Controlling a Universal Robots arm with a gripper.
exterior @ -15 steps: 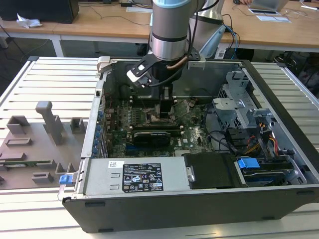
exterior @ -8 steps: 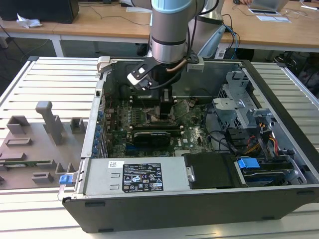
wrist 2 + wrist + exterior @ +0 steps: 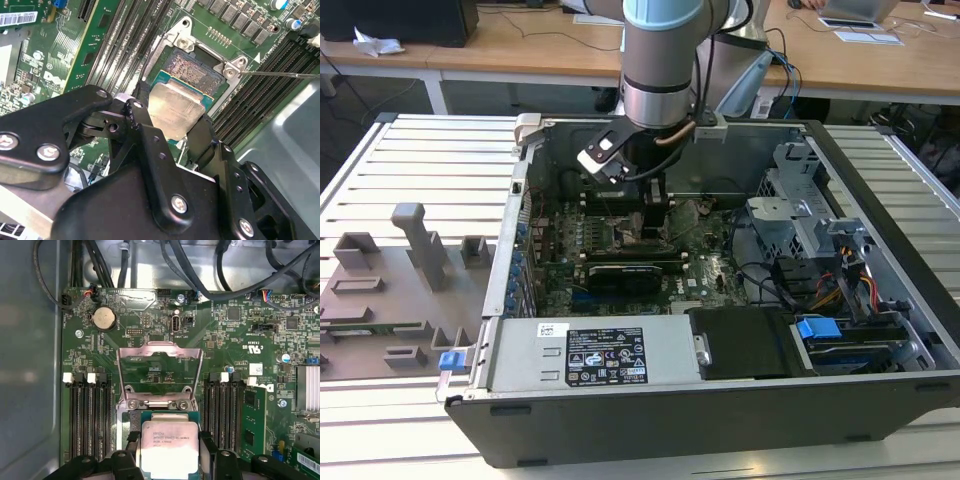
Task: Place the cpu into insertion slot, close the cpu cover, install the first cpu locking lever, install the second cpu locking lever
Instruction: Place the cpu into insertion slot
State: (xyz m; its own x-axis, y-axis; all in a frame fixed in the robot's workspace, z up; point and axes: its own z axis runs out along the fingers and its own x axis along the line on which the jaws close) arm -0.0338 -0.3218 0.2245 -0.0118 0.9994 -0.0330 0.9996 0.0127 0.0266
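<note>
Two black fingers (image 3: 137, 120) of the gripper (image 3: 170, 120) close on opposite edges of the chip (image 3: 175, 110). The jaws stand only as far apart as the chip is wide and hold it pinched flat, metal top facing up. Gripping by the edges leaves the underside free, and I judge that is the point: the contacts must meet the socket untouched.

Directly under the jaws lies the socket (image 3: 194, 67). In the second wrist view a band of its bare contact field shows just beyond the chip's far edge. The chip therefore seems not yet squared into the frame, though I cannot tell whether it already touches the socket.

Just beyond the jaws in the first wrist view, the cover (image 3: 160, 347) is swung back on its hinge. It stands up from the board with its window open, which leaves the way down to the socket free. A thin lever (image 3: 280, 74) juts out past one socket corner, released.

On either side of the jaws run the long memory slots (image 3: 90, 415). Further out, the green board (image 3: 150, 315) lies inside the open computer case (image 3: 720, 420), into which the arm reaches from above.
</note>
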